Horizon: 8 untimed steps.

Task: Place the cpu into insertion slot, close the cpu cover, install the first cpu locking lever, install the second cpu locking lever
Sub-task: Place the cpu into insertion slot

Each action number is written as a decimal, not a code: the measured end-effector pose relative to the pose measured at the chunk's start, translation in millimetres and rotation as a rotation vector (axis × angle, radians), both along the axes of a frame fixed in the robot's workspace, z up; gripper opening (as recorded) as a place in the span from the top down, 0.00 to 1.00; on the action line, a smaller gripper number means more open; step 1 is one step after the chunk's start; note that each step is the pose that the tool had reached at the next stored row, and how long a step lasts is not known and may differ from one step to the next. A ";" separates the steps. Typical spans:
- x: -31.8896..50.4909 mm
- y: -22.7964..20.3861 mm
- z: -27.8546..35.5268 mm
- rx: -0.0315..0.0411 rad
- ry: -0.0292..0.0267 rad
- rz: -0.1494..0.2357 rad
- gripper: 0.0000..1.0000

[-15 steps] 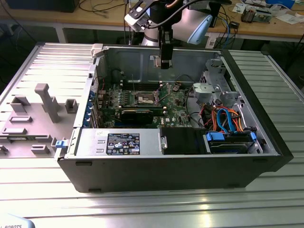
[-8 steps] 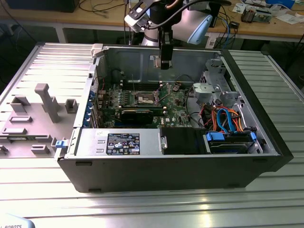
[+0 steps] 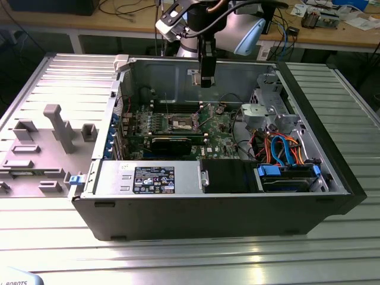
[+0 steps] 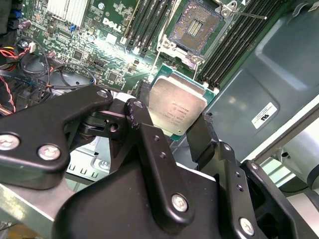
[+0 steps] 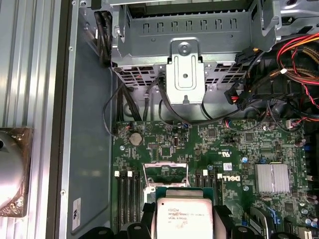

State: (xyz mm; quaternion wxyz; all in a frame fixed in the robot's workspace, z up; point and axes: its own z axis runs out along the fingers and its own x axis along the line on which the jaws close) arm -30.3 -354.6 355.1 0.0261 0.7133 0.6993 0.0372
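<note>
Black pincer (image 4: 168, 118) tight around silvery cpu (image 4: 178, 101)

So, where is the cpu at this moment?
In the second wrist view the cpu is held in the gripper, raised over the motherboard, not yet in the empty insertion slot.

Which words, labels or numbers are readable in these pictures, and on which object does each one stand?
On the cpu, held in the gripper: engraved lines, too small to read.
On the motherboard, white logo: a brand mark, not quoted.
On the case wall, white sticker: too blurred.
On the metal cover, black label: too small.
</note>
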 end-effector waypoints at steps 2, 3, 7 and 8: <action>0.0 0.0 0.0 0.0000 0.0000 0.000 0.46; 0.0 0.0 -0.1 0.0000 0.0000 0.000 0.46; -0.4 0.0 -0.3 0.0001 0.0000 0.000 0.46; -0.9 0.0 -0.5 0.0005 -0.0001 0.000 0.46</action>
